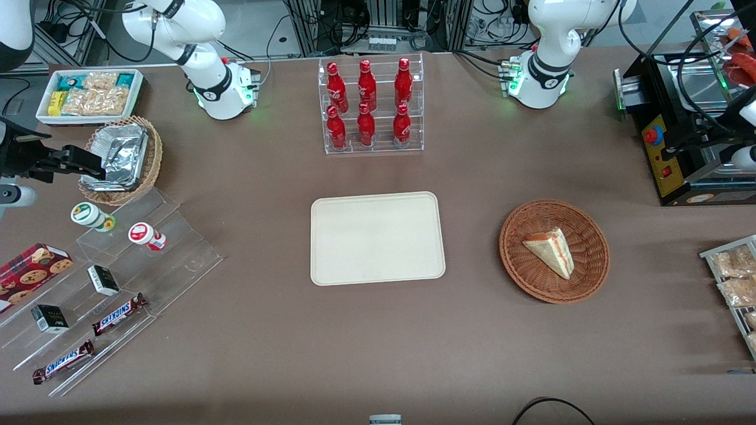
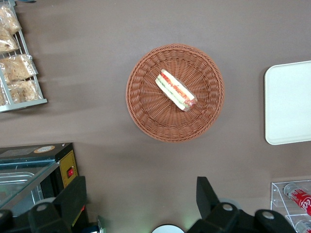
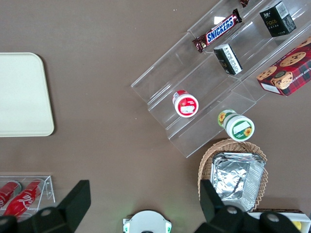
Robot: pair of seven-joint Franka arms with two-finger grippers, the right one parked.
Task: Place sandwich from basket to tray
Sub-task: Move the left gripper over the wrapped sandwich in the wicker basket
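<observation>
- Front view, sandwich point(image 1: 550, 250): one triangular wedge, standing on edge in the basket point(image 1: 520, 260), in the middle band of the frame toward the working arm's end of the table. The pale bread face is to the side. The striped cut edge faces up.
- Front view, tray point(image 1: 377, 237): cream rectangle at the centre of the frame, nothing on it, well apart from the basket. The bottle rack point(image 1: 370, 106) stands above it in the frame.
- Front view, status: transfer not yet begun.
- Left wrist view, gripper point(image 2: 141, 204): hangs high above the table, apart from the basket point(image 2: 146, 104) and off to one side of it. The two dark fingers point(image 2: 206, 196) are spread wide with nothing between them.
- Left wrist view, sandwich point(image 2: 175, 90): lies just off the basket's centre, touching only the weave. The red and green filling stripe runs along the edge that shows. A glossy wrap seems to cover it, though this is uncertain.
- Left wrist view, handling judgement: light, soft and easily crushed. If wrapped, probably slippery. Best hold is likely across the two bread faces near the thick cut edge, with gentle closure. The thin corner would probably fold.
- Left wrist view, tray point(image 2: 289, 102): partly in frame, beside the basket but clear of it.
- Right wrist view, tray point(image 3: 22, 94): one bare end shows at mid-height on the frame's edge. Sandwich, basket and working gripper are not in view.
</observation>
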